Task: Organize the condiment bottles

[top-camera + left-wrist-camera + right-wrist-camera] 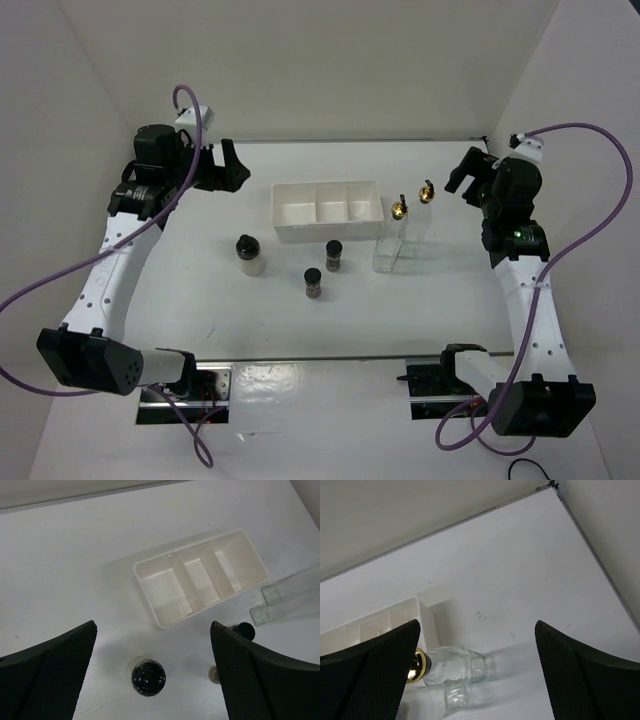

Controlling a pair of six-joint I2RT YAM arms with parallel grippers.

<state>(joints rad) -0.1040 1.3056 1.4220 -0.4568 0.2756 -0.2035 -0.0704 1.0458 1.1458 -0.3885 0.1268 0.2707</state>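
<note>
Standing right of the white tray (pixel 283 216): two tall clear square bottles (pixel 389 250), gold pourers; before its left end, a wider whitish jar (pixel 250 256); before its middle, two small dark jars (pixel 334 256). Left gripper (pixel 230 166) and right gripper (pixel 461 172): fingers spread, empty.

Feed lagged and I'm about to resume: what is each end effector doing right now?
Left end effector: open, holding nothing.
Right end effector: open, holding nothing.
</note>
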